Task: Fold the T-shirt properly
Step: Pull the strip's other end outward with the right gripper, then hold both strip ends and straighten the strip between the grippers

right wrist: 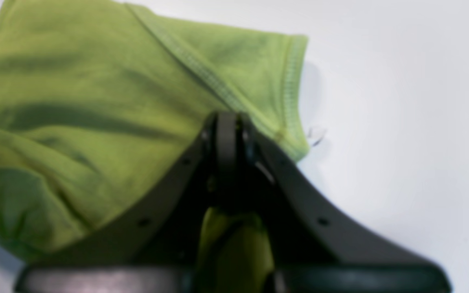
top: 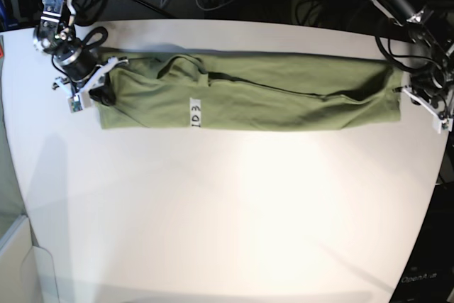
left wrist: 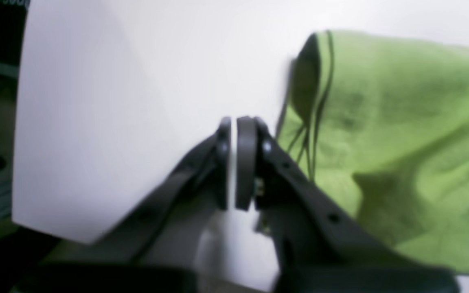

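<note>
The T-shirt (right wrist: 96, 101) sleeve is pinched between the right gripper's (right wrist: 227, 122) fingers; the left gripper's (left wrist: 234, 126) fingers, slightly parted, are seen just beside its hem

In your left wrist view, the dark grey two-fingered left gripper (left wrist: 233, 122) hangs over the smooth white table (left wrist: 128, 101) with its jaws a narrow slit apart and nothing between them. Just to its right lies the bright-looking green cotton T-shirt (left wrist: 405, 134), wrinkled, its dark-edged hem end near the gripper but not in it. You can see the table's edge at the left, dark clutter beyond.
</note>
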Tool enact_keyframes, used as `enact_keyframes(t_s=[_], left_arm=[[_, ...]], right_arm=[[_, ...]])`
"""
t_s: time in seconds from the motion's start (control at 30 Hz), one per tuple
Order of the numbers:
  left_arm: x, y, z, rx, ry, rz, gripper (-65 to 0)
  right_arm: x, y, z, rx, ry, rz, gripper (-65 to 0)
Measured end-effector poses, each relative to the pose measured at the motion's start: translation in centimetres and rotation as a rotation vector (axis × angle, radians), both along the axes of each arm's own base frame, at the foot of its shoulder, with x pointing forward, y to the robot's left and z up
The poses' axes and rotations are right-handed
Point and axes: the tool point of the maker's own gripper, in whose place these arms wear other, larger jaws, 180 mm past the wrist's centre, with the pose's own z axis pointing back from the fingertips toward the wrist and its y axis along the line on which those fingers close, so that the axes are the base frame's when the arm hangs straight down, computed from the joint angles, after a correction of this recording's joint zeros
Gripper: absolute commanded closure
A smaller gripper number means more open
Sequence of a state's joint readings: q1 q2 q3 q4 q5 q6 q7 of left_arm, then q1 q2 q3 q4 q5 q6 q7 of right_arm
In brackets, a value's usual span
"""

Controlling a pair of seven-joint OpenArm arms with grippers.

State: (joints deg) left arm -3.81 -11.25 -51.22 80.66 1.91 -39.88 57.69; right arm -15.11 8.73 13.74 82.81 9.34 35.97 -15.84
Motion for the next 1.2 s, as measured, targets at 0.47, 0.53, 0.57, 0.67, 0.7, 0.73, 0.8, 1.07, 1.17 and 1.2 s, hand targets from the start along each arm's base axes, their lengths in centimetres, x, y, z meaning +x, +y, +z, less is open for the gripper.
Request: enact_keyframes(t_s=[0.47,0.53,0.57,0.67,0.7,0.73,0.8,1.07,1.17,1.2], left_arm=[[-1.2,-1.1,0.9,-0.048,0.022,-0.01,-41.5],[-1.2,-1.3,0.8,-0.053,0.021,-0.01,-41.5],[-1.1,-1.4,0.8,-0.056,0.016,-0.011,-41.5],[-1.1,-1.8,0.2,-0.078,0.02,-0.009,-41.7],[-1.3,-2.1,-0.4,-0.096,0.034,-0.007,-41.7],[-1.6,-2.5,-1.1,-0.116,0.049,-0.005,-41.7],[-1.7,-2.8,-1.9,-0.139,0.055,-0.002,-41.7],[-0.8,-2.8,-2.3,-0.176,0.015,0.011,-41.9],[-0.9,-2.9,-2.6,-0.184,0.024,0.013,-41.9],[-0.9,-2.9,-2.7,-0.193,0.022,0.015,-41.9]], right_arm=[[0.0,0.1,0.0,0.001,0.0,0.002,-0.6],[0.0,0.1,0.0,0.0,0.0,0.002,-0.6],[0.0,0.1,0.0,0.001,0.0,0.002,-0.6],[0.0,0.1,0.0,0.001,-0.001,0.002,-0.6],[0.0,0.1,0.0,0.001,-0.001,0.002,-0.6],[0.0,0.1,0.0,0.001,0.0,0.002,-0.6],[0.0,0.1,0.0,0.001,0.0,0.002,-0.6],[-0.1,0.1,0.0,0.001,-0.002,0.002,-0.6],[-0.1,0.1,0.0,0.001,-0.001,0.002,-0.6],[0.0,0.1,0.0,0.001,-0.002,0.002,-0.6]])
